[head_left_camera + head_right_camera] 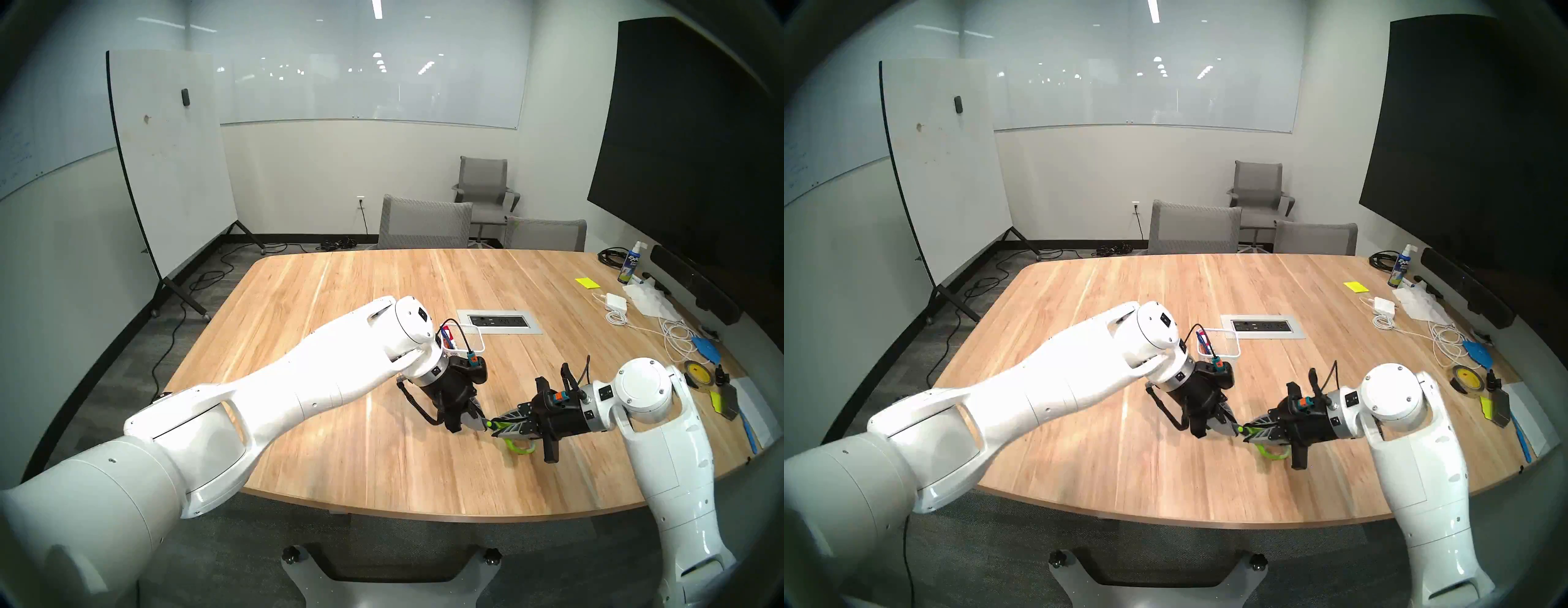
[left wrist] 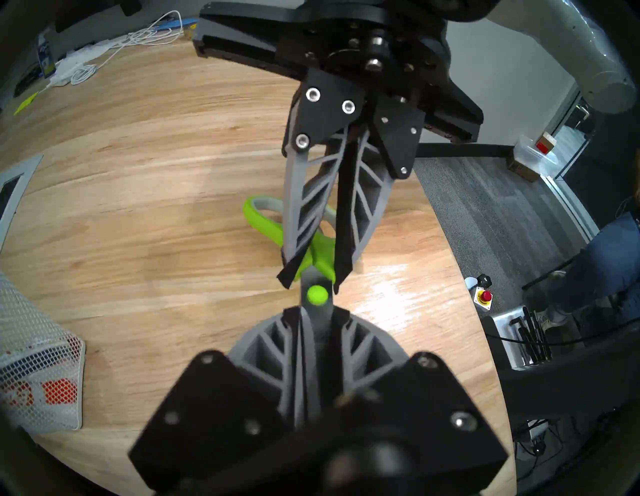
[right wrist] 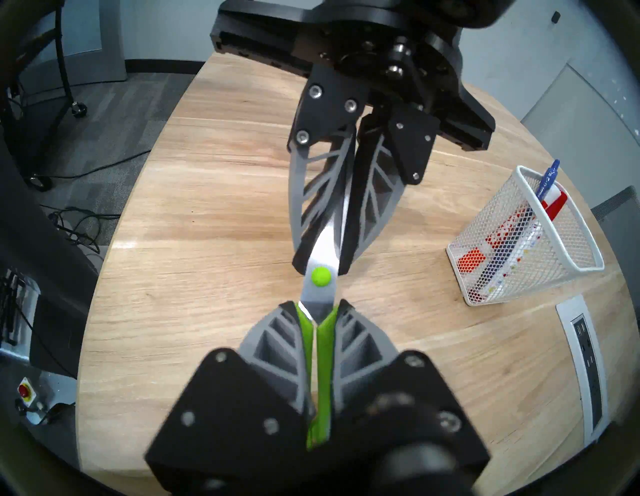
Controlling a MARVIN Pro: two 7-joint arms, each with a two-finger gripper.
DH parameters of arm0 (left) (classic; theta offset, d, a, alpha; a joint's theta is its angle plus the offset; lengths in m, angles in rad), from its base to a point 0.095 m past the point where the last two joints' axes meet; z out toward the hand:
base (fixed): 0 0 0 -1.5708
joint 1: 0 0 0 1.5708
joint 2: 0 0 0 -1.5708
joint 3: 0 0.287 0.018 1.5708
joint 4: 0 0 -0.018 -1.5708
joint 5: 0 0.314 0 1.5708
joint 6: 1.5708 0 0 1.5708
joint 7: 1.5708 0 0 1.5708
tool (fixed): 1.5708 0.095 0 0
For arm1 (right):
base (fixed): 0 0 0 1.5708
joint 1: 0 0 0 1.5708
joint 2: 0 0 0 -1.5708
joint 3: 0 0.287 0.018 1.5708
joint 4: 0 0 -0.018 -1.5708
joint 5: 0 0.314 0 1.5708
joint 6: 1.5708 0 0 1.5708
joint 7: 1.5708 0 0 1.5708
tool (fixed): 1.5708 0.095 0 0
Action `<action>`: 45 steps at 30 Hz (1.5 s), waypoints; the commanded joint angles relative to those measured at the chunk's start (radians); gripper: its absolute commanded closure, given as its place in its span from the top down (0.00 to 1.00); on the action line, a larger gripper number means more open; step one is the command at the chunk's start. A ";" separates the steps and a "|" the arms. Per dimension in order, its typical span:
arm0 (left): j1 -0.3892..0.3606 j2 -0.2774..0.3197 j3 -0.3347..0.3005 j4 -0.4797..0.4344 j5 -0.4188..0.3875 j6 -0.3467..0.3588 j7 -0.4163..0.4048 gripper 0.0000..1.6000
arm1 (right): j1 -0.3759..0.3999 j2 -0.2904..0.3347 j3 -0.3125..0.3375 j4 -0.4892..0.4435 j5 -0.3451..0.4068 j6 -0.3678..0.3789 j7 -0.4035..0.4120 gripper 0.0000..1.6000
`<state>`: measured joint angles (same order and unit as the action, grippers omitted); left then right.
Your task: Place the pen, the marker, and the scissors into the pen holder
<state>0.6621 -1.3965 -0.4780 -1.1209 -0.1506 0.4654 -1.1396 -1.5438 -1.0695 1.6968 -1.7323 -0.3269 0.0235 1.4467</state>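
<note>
A: Where are the scissors (image 3: 319, 287)?
B: Held above the bench (image 1: 348, 297) between both arms, near its front right. The right gripper (image 3: 318, 311) has its fingers clamped on the lime-green handle shanks; the left gripper (image 2: 316, 315) has its fingers pressed together on the blades, just past the green pivot.

A: So both grip at once?
B: Yes, tip to tip, with only the pivot showing between them. The handle loops hang under the right gripper.

A: And the pen holder (image 3: 526, 239)?
B: Standing behind the left wrist, near the power outlet panel (image 1: 499, 321). The pen (image 3: 547, 180) and a red-capped marker (image 3: 554, 204) lean inside it.

A: Anything in the way?
B: The left arm's wrist hides part of the holder from the head view. White cables (image 1: 674, 335), a charger, a yellow note pad and a spray bottle (image 1: 628, 265) lie well apart on the bench's far right.
</note>
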 commanded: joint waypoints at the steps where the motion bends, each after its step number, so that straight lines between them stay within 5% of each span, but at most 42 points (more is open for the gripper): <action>1: -0.006 -0.008 -0.006 -0.029 0.000 -0.011 0.008 0.00 | 0.004 -0.002 0.003 -0.008 0.001 -0.002 -0.003 0.00; 2: -0.004 -0.007 -0.006 -0.032 0.001 -0.015 0.011 0.00 | 0.004 -0.002 0.004 -0.008 0.001 -0.002 -0.003 0.00; 6: -0.002 -0.004 -0.005 -0.035 0.001 -0.018 0.015 0.00 | 0.004 -0.003 0.007 -0.005 0.003 -0.005 -0.001 0.26; 7: -0.001 -0.004 -0.005 -0.036 0.001 -0.018 0.016 0.00 | 0.004 -0.004 0.008 -0.005 0.004 -0.005 -0.001 0.56; 8: -0.001 -0.004 -0.005 -0.036 0.000 -0.019 0.015 0.00 | 0.004 -0.004 0.010 -0.005 0.004 -0.004 -0.002 1.00; 25: 0.019 0.030 -0.016 -0.046 -0.003 -0.006 0.032 0.00 | 0.026 -0.008 0.024 0.012 0.005 -0.004 -0.005 1.00; 45: 0.139 0.166 -0.125 -0.226 -0.046 0.025 0.179 0.00 | 0.057 -0.016 0.054 0.035 0.023 0.026 0.014 1.00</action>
<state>0.7685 -1.2690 -0.5502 -1.2674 -0.1700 0.4948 -1.0006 -1.5123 -1.0818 1.7378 -1.7020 -0.3206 0.0444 1.4630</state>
